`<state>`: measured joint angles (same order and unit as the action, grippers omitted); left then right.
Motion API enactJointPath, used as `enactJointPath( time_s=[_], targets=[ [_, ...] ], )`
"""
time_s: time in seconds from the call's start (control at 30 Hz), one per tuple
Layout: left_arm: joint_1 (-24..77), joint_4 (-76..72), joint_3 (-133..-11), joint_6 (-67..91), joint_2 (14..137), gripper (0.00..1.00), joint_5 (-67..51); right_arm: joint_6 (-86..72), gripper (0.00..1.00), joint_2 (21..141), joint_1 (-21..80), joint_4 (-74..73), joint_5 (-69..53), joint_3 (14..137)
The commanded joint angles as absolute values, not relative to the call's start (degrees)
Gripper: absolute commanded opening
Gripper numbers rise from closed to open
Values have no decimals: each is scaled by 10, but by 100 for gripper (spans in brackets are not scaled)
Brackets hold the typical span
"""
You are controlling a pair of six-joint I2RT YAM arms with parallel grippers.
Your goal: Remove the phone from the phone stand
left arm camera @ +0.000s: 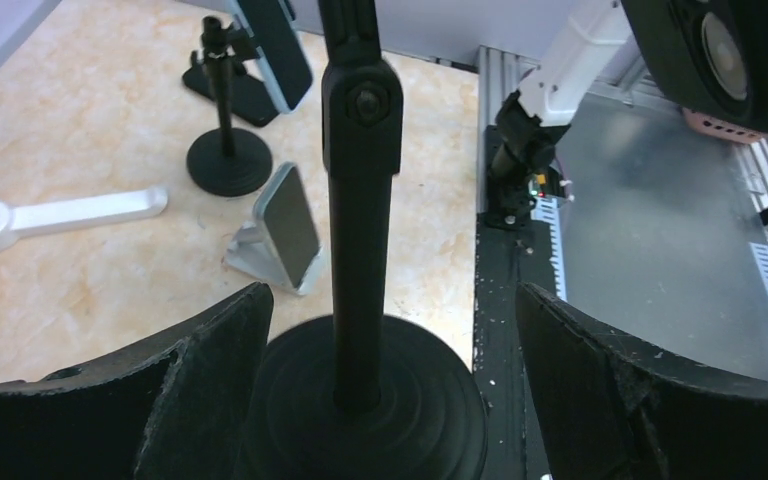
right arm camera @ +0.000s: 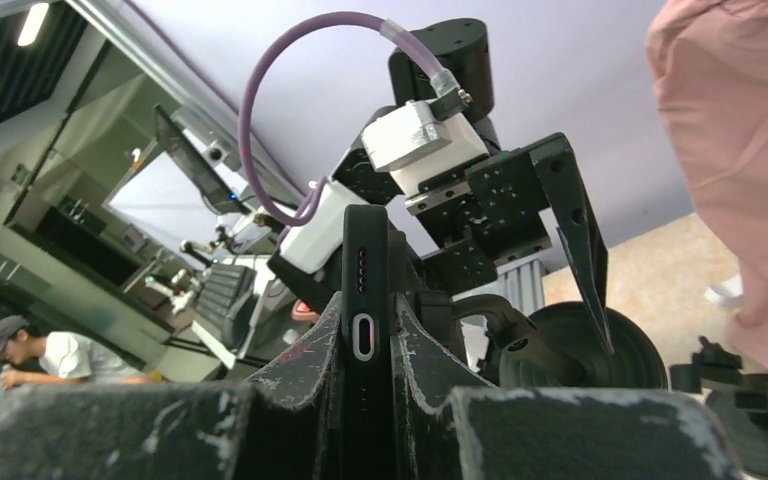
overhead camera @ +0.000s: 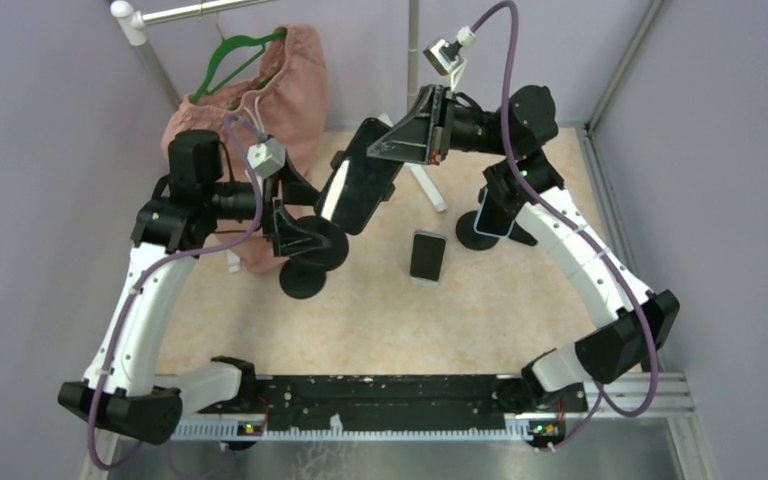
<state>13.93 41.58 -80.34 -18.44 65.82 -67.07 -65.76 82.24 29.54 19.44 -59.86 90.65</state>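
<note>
Phone [right arm camera: 365,330] clenched edge-on in right gripper [overhead camera: 392,155] jaws, held high above desk [overhead camera: 390,320]. Left gripper [left arm camera: 390,300] jaws spread wide, straddling phone stand [left arm camera: 360,250] pole, gripping nothing. Lift-off not yet begun, phone still in stand's clamp. Next: close left jaws on stand pole, then pull phone out.

The phone stand [left arm camera: 360,200] runs off the top edge of the left wrist view. The left gripper [left arm camera: 392,295] around its base is cut off at the bottom. Near the stand, the phone [right arm camera: 365,255] has its lower part hidden between the fingers of the right gripper [right arm camera: 365,345].
</note>
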Motion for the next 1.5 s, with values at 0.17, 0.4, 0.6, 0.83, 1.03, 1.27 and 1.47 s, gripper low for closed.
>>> enactJointPath(
  time_s=[0.17, 0.4, 0.6, 0.83, 1.03, 1.27, 1.47],
  targets=[
    [174, 417, -839, -169, 656, 79, -706, -734, 0, 809, 362, 357, -539, 912],
    [174, 410, -836, -165, 648, 29, -689, -738, 0, 802, 363, 374, -534, 902],
    [174, 377, -842, -129, 638, 18, -689, -686, 8, 789, 374, 310, -520, 884],
    [175, 354, -824, -105, 622, 0, -658, -683, 57, 777, 398, 364, -470, 838],
    [175, 345, -797, -98, 596, 0, -621, -689, 29, 771, 406, 393, -448, 821],
    [175, 342, -799, -97, 591, 47, -626, -698, 0, 771, 421, 400, -452, 806],
    [175, 343, -822, -92, 601, 79, -682, -708, 0, 777, 450, 434, -444, 792]
  ],
)
